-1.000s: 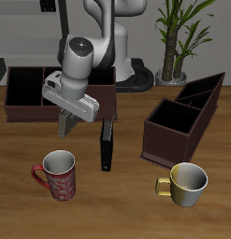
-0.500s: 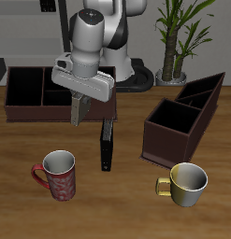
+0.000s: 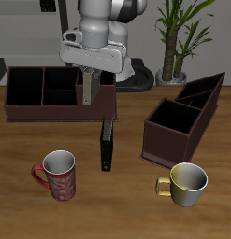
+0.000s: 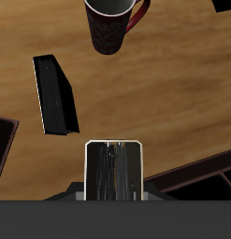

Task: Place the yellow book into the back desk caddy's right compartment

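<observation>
My gripper (image 3: 89,77) is shut on the yellow book (image 3: 89,93), a thin grey-beige slab that hangs upright below the fingers. It hovers at the back desk caddy (image 3: 37,105), a long dark-brown box, just over the front wall of its right compartment (image 3: 105,106), the taller end section partly hidden behind the arm. In the wrist view the yellow book (image 4: 114,170) fills the middle between the jaws, with the caddy's dark wall (image 4: 196,175) beside it.
A black book (image 3: 107,147) stands upright on the wood just in front of the caddy. A red mug (image 3: 57,174) and a yellow-green mug (image 3: 186,183) stand near the front edge. A second dark-brown caddy (image 3: 182,119) sits turned diagonally, beside a potted plant (image 3: 178,37).
The gripper has risen and moved back from above the red mug towards the back caddy, carrying the yellow book, which now hangs upright at the caddy's end section.
</observation>
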